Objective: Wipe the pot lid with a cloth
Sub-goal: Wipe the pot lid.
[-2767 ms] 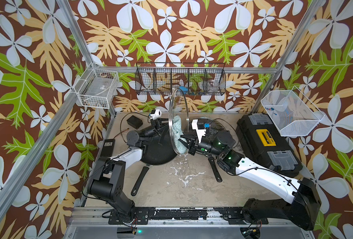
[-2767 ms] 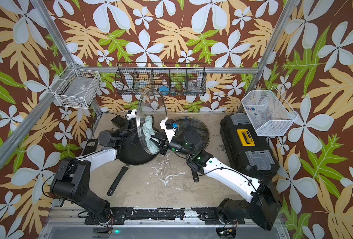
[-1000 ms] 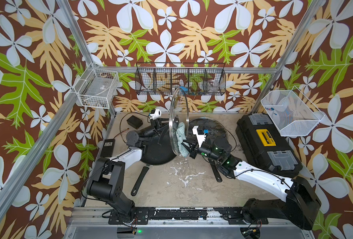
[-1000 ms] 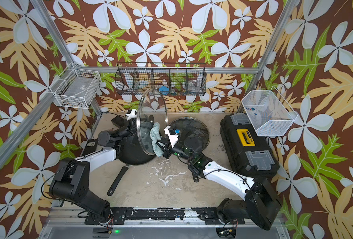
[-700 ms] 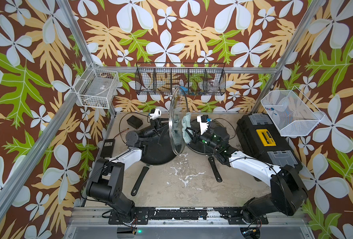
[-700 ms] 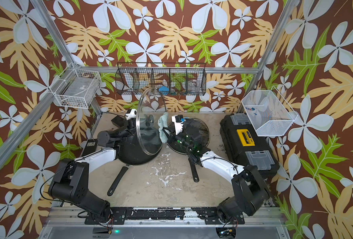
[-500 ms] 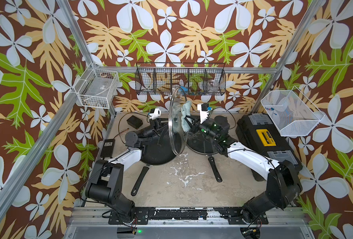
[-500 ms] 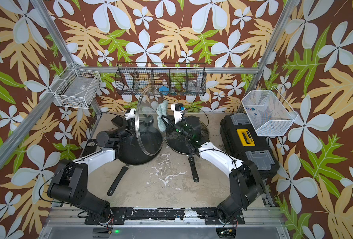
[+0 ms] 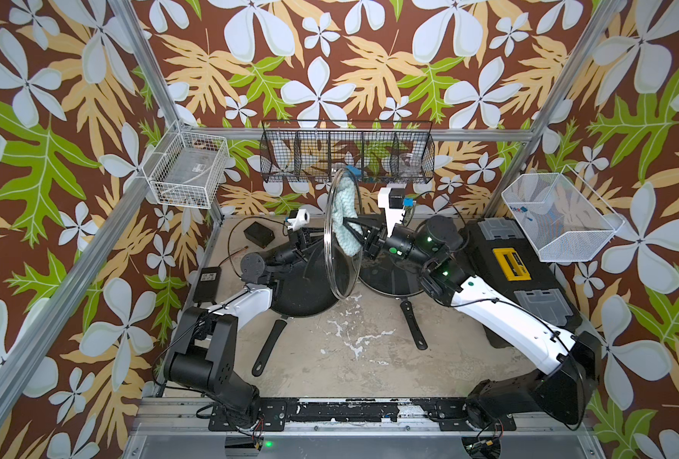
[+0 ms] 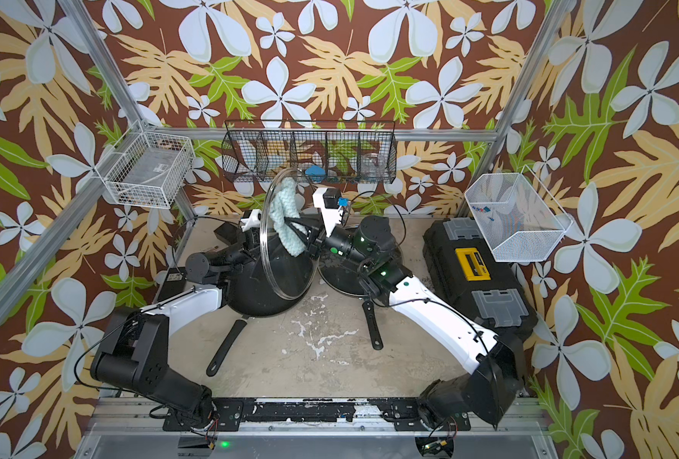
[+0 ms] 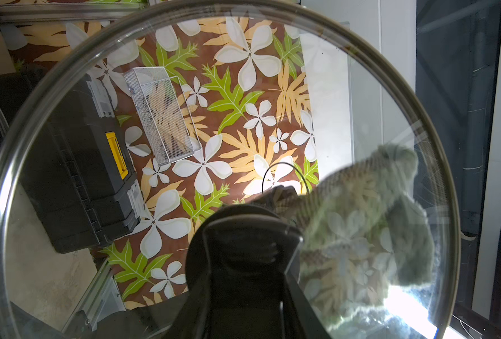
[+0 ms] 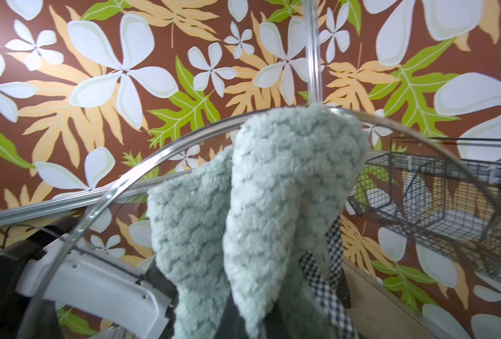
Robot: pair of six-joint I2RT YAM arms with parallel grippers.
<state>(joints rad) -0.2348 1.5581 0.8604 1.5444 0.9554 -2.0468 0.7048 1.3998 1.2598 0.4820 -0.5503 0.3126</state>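
Note:
The glass pot lid [image 9: 336, 270] [image 10: 286, 274] stands on edge above a black pan, and my left gripper [image 9: 312, 240] [image 10: 252, 242] is shut on its black knob [image 11: 237, 229]. The pale teal cloth [image 9: 346, 206] [image 10: 286, 214] is pressed against the lid's other face, high up by the rim. My right gripper [image 9: 350, 224] [image 10: 292, 224] is shut on the cloth. In the left wrist view the cloth [image 11: 375, 220] shows through the glass [image 11: 360, 88]. In the right wrist view the cloth [image 12: 272, 190] covers most of the fingers, with the lid's rim [image 12: 143, 167] arching behind it.
Two black pans [image 9: 298, 294] [image 9: 389, 278] lie side by side under the lid and the right wrist. A black toolbox [image 9: 521, 270] stands at the right. A white wire basket [image 9: 186, 171], a black wire rack [image 9: 346, 155] and a white mesh bin [image 9: 560, 214] hang on the walls.
My right gripper has carried the cloth up the lid's face, from the lower half to just under the upper rim. The left gripper and lid have stayed in place.

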